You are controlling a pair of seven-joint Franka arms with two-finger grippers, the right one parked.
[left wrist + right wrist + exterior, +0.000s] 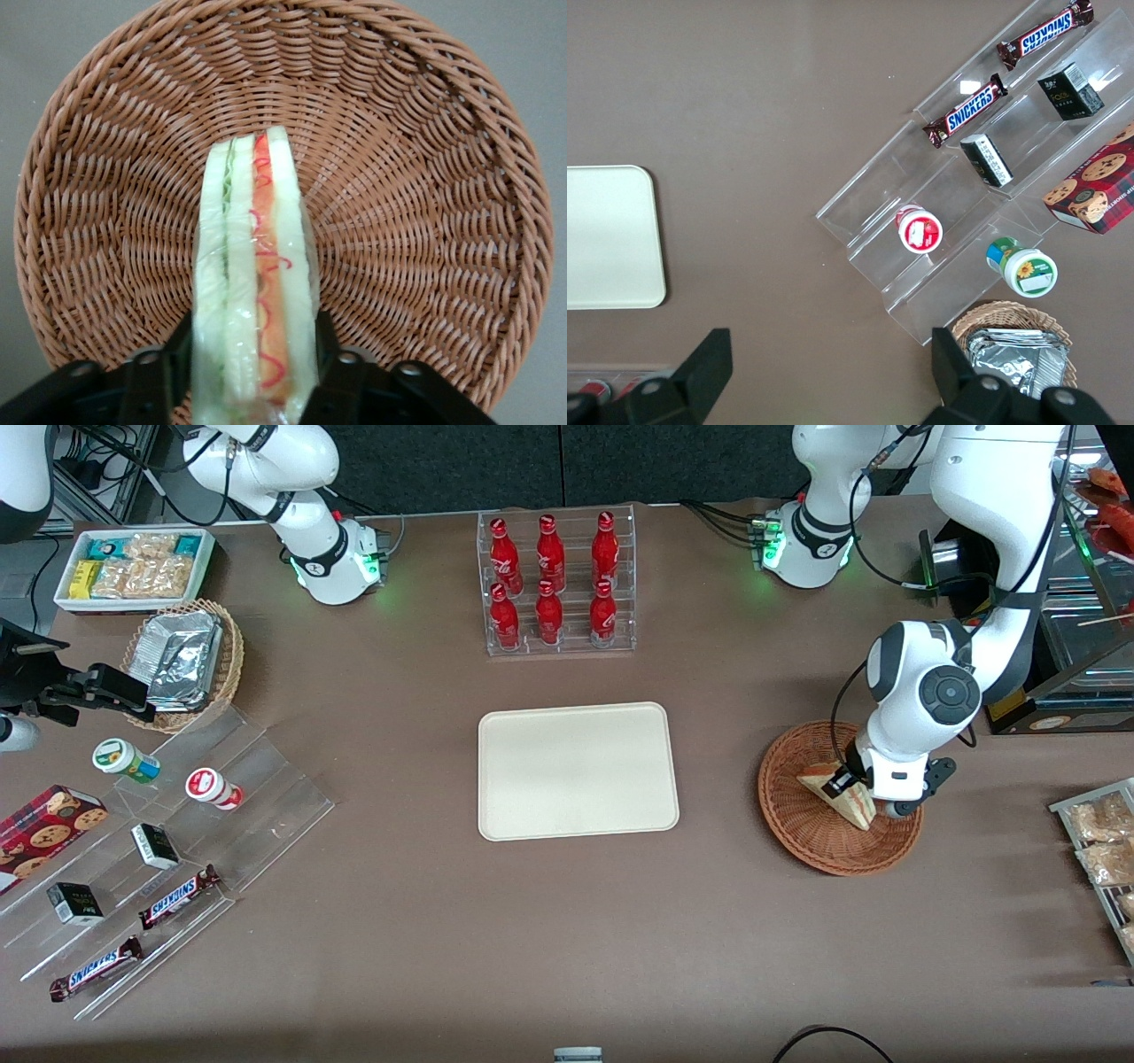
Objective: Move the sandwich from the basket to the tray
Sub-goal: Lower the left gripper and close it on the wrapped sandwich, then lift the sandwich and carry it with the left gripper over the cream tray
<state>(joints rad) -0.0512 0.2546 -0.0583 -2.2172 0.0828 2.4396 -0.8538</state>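
The sandwich (856, 809) is a clear-wrapped white-bread wedge standing on edge in the reddish-brown wicker basket (797, 841), toward the working arm's end of the table. My left gripper (846, 784) reaches down into the basket and is closing on the sandwich. In the left wrist view both black fingers (332, 372) stand either side of the sandwich (257, 266), with the red and green filling edge facing the camera and the basket (425, 177) weave beneath. The gripper (254, 376) is closing around the wedge's middle. The cream tray (576, 771) lies bare at mid-table, beside the basket.
A clear rack of red bottles (556, 584) stands farther from the front camera than the tray. Toward the parked arm's end are a tan basket of foil packets (182, 660), a white snack box (133, 567) and an acrylic stand with snacks (159, 841). Snack packets (1103, 841) lie near the working arm's table edge.
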